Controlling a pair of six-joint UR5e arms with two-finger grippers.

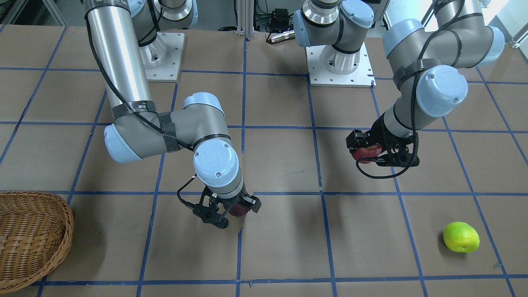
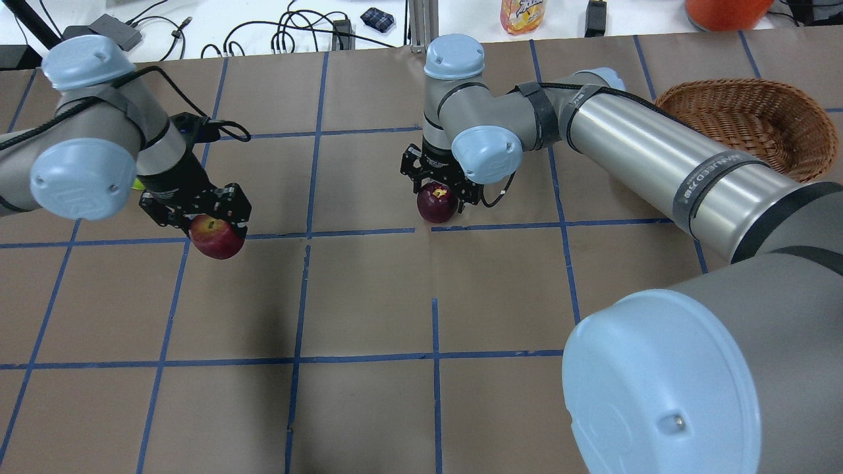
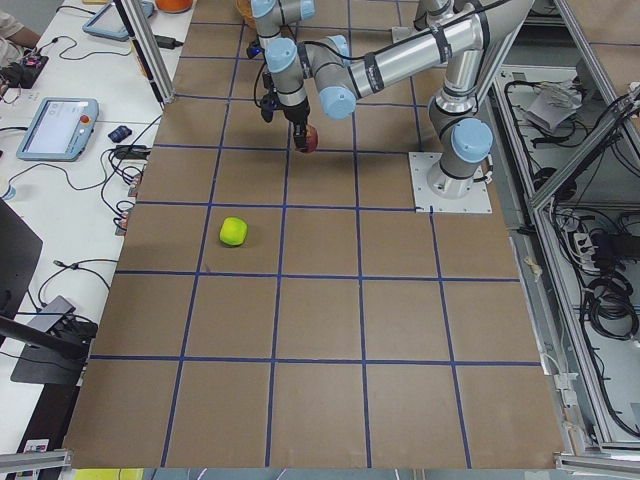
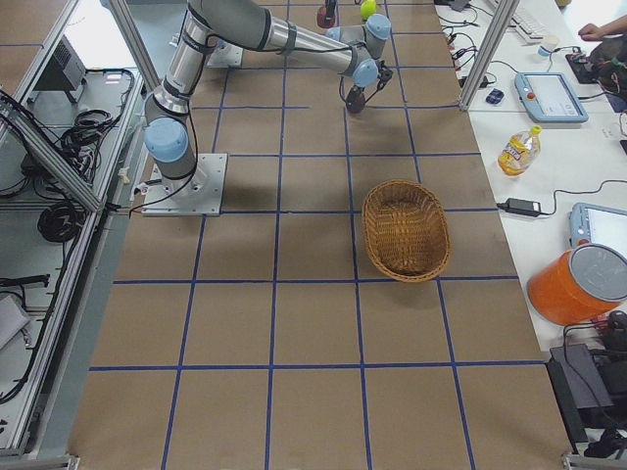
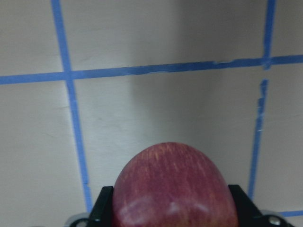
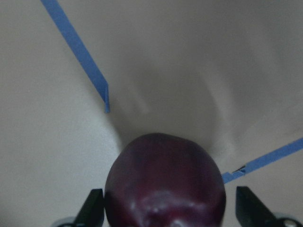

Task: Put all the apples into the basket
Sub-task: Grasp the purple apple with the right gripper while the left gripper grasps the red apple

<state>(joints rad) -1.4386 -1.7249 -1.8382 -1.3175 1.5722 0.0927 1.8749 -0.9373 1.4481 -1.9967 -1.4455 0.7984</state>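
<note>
The left jaws were clenched on the red apple [image 2: 216, 238], held clear of the bench [image 2: 369, 296], with the green apple [image 1: 461, 236] lying loose farther left. The right jaws were closing around the maroon apple [image 2: 436, 203] near mid-bench; whether it touched the surface was unclear. The right arm, being nearer, should probably carry first, lowering well inside the rim before letting go, while the left waits. At far right the basket [image 2: 744, 112] held nothing.
</note>
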